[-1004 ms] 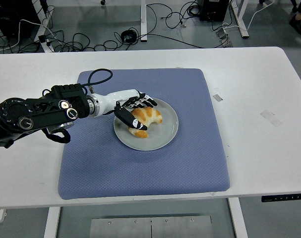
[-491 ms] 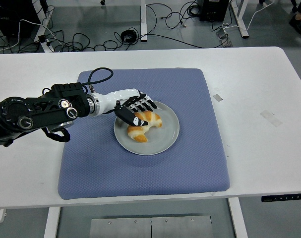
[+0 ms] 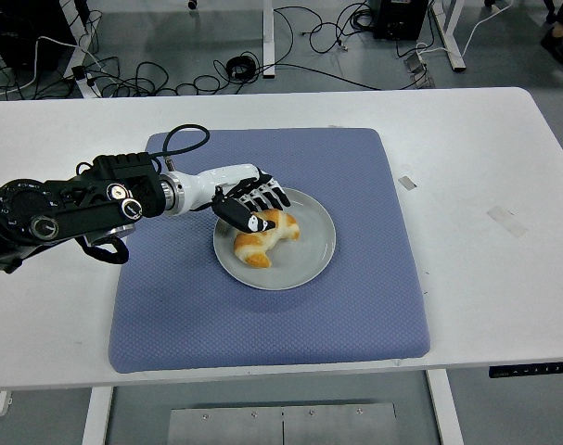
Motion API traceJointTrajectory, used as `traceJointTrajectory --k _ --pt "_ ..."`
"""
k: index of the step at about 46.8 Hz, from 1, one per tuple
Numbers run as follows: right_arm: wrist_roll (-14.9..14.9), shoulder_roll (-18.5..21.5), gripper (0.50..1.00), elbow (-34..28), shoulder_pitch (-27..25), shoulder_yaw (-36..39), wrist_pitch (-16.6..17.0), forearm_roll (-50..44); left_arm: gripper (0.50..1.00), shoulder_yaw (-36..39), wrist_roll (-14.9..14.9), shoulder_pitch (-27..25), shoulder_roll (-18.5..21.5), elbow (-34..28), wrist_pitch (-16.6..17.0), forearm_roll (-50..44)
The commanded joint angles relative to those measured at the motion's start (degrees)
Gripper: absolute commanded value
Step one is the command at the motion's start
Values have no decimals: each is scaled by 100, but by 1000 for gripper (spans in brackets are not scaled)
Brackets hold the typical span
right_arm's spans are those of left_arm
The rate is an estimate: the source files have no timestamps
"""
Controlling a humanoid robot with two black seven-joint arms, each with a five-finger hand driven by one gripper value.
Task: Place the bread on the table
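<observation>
Hard to make out under the left hand (image 3: 253, 206): the upper left part of the bread (image 3: 263, 237), covered by the dark fingers (image 3: 270, 196) and thumb. Contact between fingertips and crust cannot be confirmed from above, though the curl of the digits over and around the croissant reads as a grasp. Left arm cut off at the picture's left edge. Right arm nowhere in view.

Bread placed on the grey plate (image 3: 313, 258), left of the plate's centre, with its golden-brown lower end pointing toward the plate's near-left rim. Plate placed on the blue mat (image 3: 262, 324), a little above the mat's middle. Mat laid on the white table (image 3: 485, 167), with 2 strips of clear tape (image 3: 506, 221) to the right of the plate on bare tabletop. Cables (image 3: 262, 46) on the floor beyond the table's far edge.

Compared with 0.5 s ago: bread shifted slightly up and left on the plate, hand drawn slightly back toward the plate's left rim, grip shape unchanged. Compared with 1.0 s ago: bread turned, further from the plate's centre.
</observation>
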Motion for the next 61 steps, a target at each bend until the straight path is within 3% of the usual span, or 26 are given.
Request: traceJointTrajectory --k 1,19,37,61 --pt "7 0 1000 0 1 0 0 0 660 9 1 0 -1 0 9 6" --pt "7 0 1000 0 1 0 0 0 596 9 -35 -44 17 -18 -35 41" --pt "-2 0 1000 0 1 0 0 0 593 -35 -43 -140 105 -18 -44 33" --pt "-2 0 1000 0 1 0 0 0 595 -589 -43 -219 667 0 -123 41"
